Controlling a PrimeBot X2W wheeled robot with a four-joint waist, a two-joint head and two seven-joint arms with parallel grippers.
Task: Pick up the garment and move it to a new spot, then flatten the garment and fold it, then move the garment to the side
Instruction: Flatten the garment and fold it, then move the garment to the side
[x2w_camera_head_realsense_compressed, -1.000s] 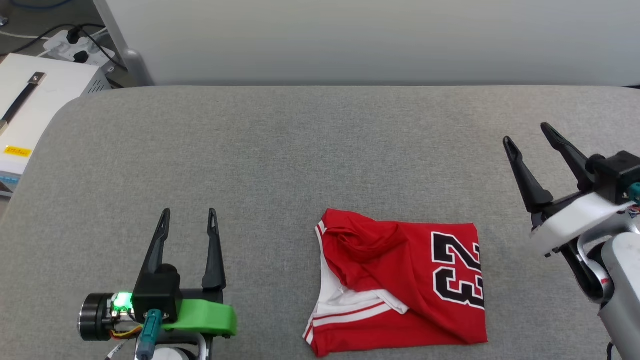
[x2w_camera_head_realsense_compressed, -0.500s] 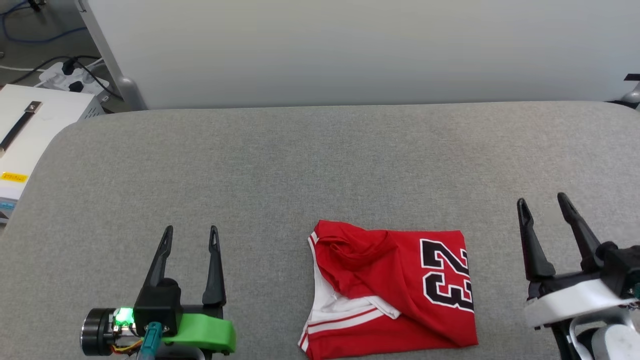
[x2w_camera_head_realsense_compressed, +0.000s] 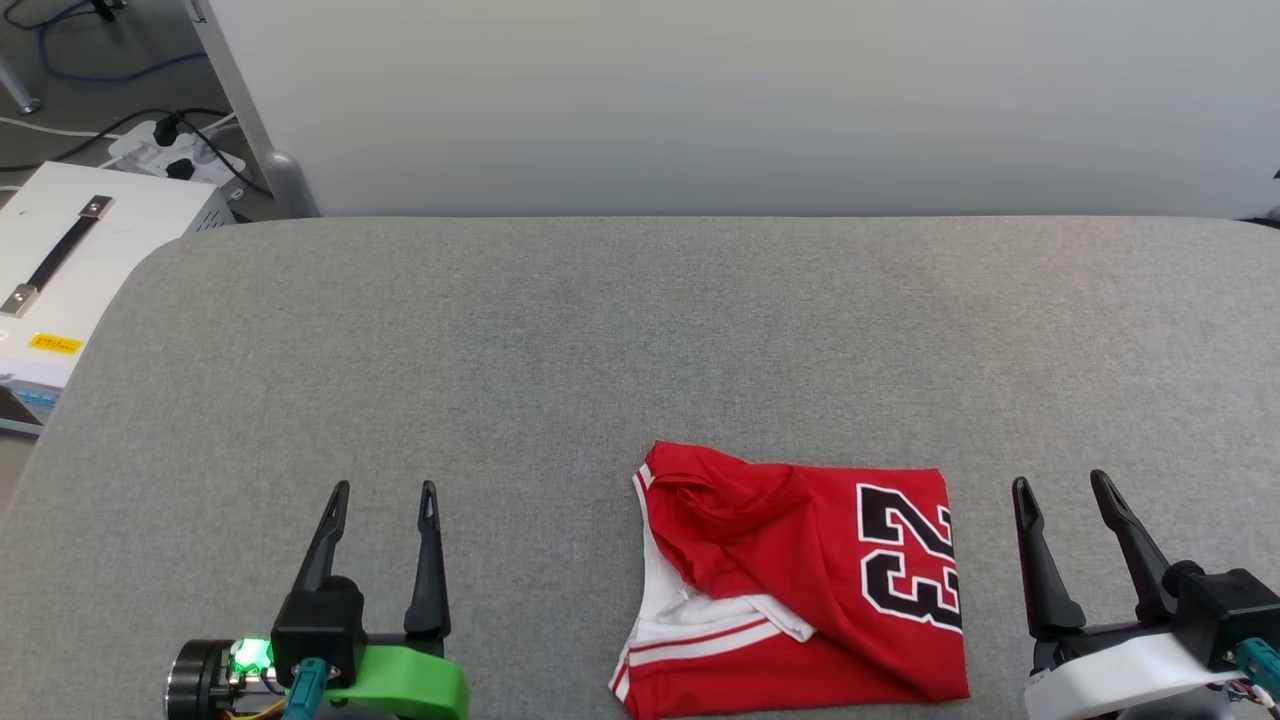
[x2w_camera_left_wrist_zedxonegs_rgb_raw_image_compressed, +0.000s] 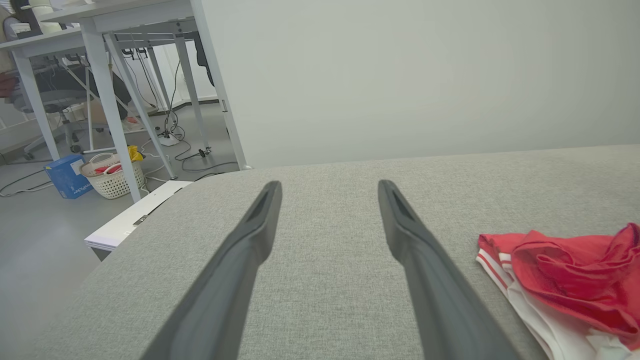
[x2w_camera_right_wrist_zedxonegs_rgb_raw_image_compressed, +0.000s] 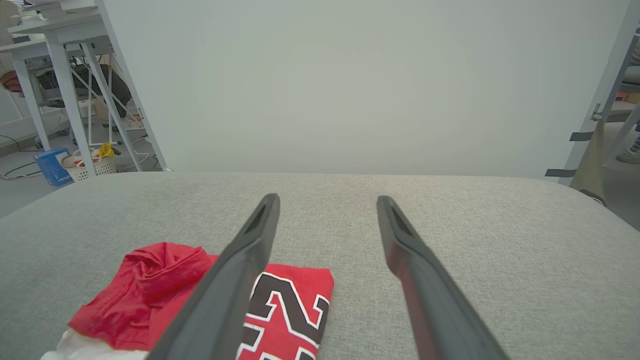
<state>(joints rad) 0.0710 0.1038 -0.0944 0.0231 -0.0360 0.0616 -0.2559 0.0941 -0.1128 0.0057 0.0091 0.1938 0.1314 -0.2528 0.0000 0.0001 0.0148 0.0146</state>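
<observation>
Head view: the garment (x2w_camera_head_realsense_compressed: 800, 580) lies roughly folded at lower centre-right on the grey counter (x2w_camera_head_realsense_compressed: 600, 350). The left gripper (x2w_camera_head_realsense_compressed: 384, 490) at lower left and the right gripper (x2w_camera_head_realsense_compressed: 1059, 482) at lower right are both spread wide, empty and clear of the cloth. Left wrist view: open fingers over bare counter, bunched red cloth at the right edge; it isn't neatly folded yet, so you still have to flatten and fold it. Right wrist view: the numbered end sits lower left behind one finger; next, pinch every layer at an edge.
</observation>
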